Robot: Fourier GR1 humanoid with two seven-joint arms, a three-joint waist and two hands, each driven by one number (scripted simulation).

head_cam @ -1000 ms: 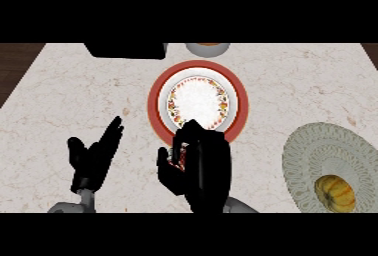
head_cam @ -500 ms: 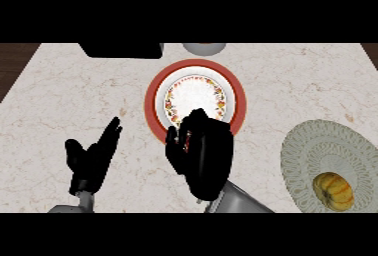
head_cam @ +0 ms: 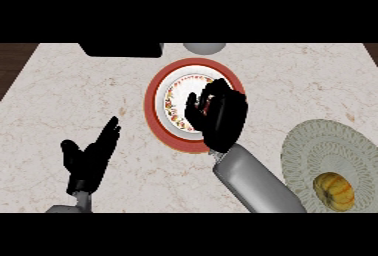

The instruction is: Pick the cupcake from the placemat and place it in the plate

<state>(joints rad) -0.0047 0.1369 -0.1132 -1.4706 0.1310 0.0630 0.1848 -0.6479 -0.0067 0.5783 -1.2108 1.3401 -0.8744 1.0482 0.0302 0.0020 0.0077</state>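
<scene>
Right black hand (head_cam: 220, 117) over the round white plate with red rim and patterned inner ring (head_cam: 164, 85), fingers curled round something small with a reddish glint at the fingertips, presumably the cupcake, mostly hidden, held above the plate's centre-right. Left black hand (head_cam: 90, 159) at lower left over the pale marbled counter (head_cam: 81, 90), fingers straight and relaxed, grasping nothing, well apart from the plate. Round pale-green patterned placemat (head_cam: 325, 150) at right edge with a yellow-orange ribbed squash-like item (head_cam: 334, 191) on it; dark rectangular object (head_cam: 122, 49) and grey round object (head_cam: 204, 47) at the counter's far edge.
</scene>
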